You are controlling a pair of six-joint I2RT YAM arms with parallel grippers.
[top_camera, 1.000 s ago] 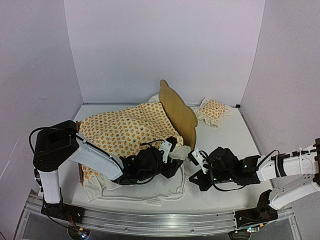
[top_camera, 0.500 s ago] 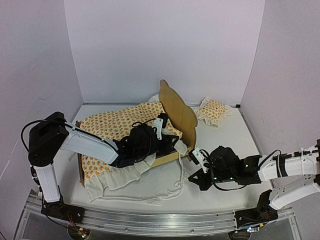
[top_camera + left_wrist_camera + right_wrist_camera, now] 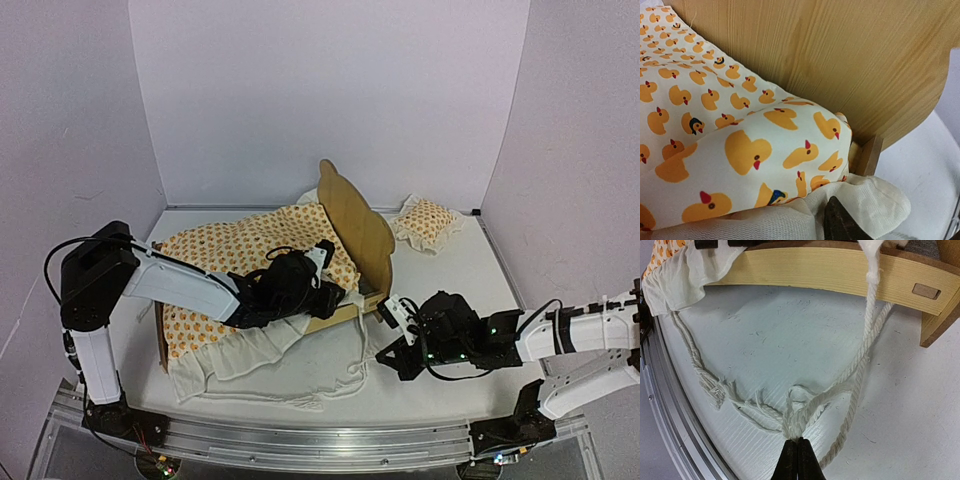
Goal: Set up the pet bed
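The pet bed stands in the middle of the tabletop, slightly to the left, with its rounded headboard upright at the right end. A cover with orange ducks lies over most of the bed and hides the base. Its white ruffled edge hangs over the near side and spreads on the tabletop. A small pillow of the same print lies behind the headboard, apart from the bed and near the back wall.

The left arm reaches across the cover, and the left jaws are at the near corner of the bed, just beside the headboard. In the left wrist view the padded corner of the cover touches the headboard, and only a dark tip shows at the lower edge. Whether these jaws are spread or pinching the cloth, I cannot tell.

The right arm lies low on the tabletop, and the right jaws point to the near side rail of the bed. They are pressed together, and they pinch the white cords where these gather in a tangle. The cords come down from the cloth on the rail and lie on the tabletop.
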